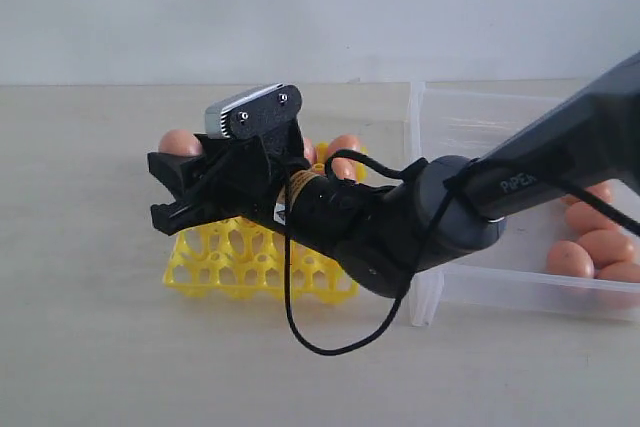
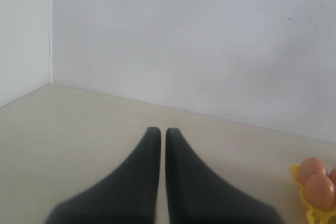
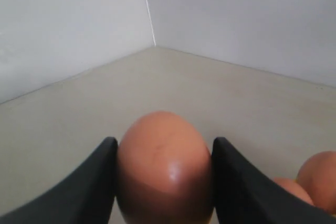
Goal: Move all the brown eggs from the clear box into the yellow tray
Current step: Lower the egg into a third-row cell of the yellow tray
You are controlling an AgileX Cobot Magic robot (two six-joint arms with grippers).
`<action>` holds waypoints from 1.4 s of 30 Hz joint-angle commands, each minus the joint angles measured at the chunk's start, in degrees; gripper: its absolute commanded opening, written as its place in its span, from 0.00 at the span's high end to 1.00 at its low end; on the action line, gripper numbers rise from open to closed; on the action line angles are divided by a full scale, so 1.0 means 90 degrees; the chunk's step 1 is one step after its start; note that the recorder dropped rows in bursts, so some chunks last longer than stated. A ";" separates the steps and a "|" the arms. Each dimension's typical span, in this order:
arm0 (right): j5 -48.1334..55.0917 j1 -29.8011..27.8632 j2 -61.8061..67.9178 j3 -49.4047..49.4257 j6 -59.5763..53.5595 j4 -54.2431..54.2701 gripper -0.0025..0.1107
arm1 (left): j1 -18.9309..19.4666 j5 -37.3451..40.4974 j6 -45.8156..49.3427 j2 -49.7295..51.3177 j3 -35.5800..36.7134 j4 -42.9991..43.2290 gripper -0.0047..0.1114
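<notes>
1. The pale counter [image 1: 100, 347] carries everything and runs back to a plain white wall [image 1: 300, 7].
2. The dark right arm [image 1: 560, 147] comes in from the right side of the exterior view. It passes over the near corner of the box and ends above the tray. A thin black cable [image 1: 300, 337] hangs from it in a loop down to the counter.
3. The clear box [image 1: 430, 277] sits on the right, just beside the tray, with its low transparent walls upright. Its right part runs out of the picture.
4. The yellow tray [image 1: 250, 267] lies flat on the counter left of the box. Its near rows of cups show empty, and the arm hides much of its far side.
5. The right gripper [image 1: 155, 189] is over the tray's left edge and points left. In the right wrist view its two dark fingers clamp one brown egg [image 3: 165, 166] by its sides, above the counter.
6. The left gripper [image 2: 159, 129] shows only in its own wrist view. Its fingers are pressed nearly together, with a sliver of gap and nothing between them, above bare counter. A corner of the tray with three eggs is nearby.
7. Several more brown eggs [image 1: 570, 259] lie clustered at the right end of the box.
8. Others [image 1: 345, 150] sit in the tray's far row, partly hidden behind the gripper.
</notes>
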 commanded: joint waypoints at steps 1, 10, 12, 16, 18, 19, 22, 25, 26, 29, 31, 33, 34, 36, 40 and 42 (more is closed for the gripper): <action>0.0450 -0.0005 0.0395 -0.0417 -0.0102 0.0151 0.98 | 0.0010 -0.0055 -0.0057 -0.0016 -0.0004 -0.0056 0.93; 0.0620 -0.0005 0.1017 -0.0913 -0.1084 0.0129 0.98 | 0.0010 -0.0070 -0.0057 -0.0016 -0.0004 -0.0056 0.93; 0.0760 -0.0005 0.1076 -0.1006 -0.0984 0.0174 0.98 | 0.0010 -0.0070 -0.0057 -0.0016 -0.0004 -0.0056 0.93; 0.1854 -0.0005 0.1086 -0.1244 -0.0727 0.0397 0.98 | 0.0010 -0.0070 -0.0057 -0.0016 -0.0004 -0.0056 0.93; 0.1865 -0.0016 0.1086 -0.1244 -0.0766 0.0809 0.98 | 0.0010 -0.0070 -0.0057 -0.0016 -0.0004 -0.0056 0.93; 0.1865 -0.0043 0.1086 -0.1244 -0.0766 0.1020 0.98 | 0.0010 -0.0070 -0.0057 -0.0016 -0.0004 -0.0056 0.93; 0.1914 -0.0118 0.1086 -0.1244 -0.0766 0.1019 0.98 | 0.0010 -0.0070 -0.0057 -0.0016 -0.0004 -0.0056 0.93; 0.2005 -0.0130 0.1086 -0.1244 -0.0766 0.1019 0.98 | 0.0010 -0.0070 -0.0057 -0.0016 -0.0004 -0.0056 0.93; 0.2017 -0.0130 0.1086 -0.1244 -0.0744 0.1019 0.98 | 0.0010 -0.0070 -0.0057 -0.0016 -0.0004 -0.0056 0.93; 0.2009 -0.0130 0.1086 -0.1244 -0.0660 0.1243 0.94 | 0.0010 -0.0070 -0.0057 -0.0016 -0.0004 -0.0056 0.93; 0.1982 -0.0130 0.1086 -0.1244 -0.0716 0.1388 0.84 | 0.0010 -0.0070 -0.0057 -0.0016 -0.0004 -0.0056 0.93; 0.1982 -0.0130 0.1086 -0.1244 -0.0730 0.1527 0.70 | 0.0010 -0.0070 -0.0057 -0.0016 -0.0004 -0.0056 0.93; 0.1982 -0.0130 0.1086 -0.1244 -0.0730 0.1574 0.62 | 0.0010 -0.0070 -0.0057 -0.0016 -0.0004 -0.0056 0.93; 0.1982 -0.0130 0.1086 -0.1244 -0.0730 0.1702 0.48 | 0.0010 -0.0070 -0.0057 -0.0016 -0.0004 -0.0056 0.93; 0.1985 -0.0130 0.1086 -0.1244 -0.0730 0.2028 0.41 | 0.0010 -0.0070 -0.0057 -0.0016 -0.0004 -0.0056 0.93; 0.1929 -0.0130 0.1086 -0.1244 -0.0730 0.2134 0.41 | 0.0010 -0.0070 -0.0057 -0.0016 -0.0004 -0.0056 0.93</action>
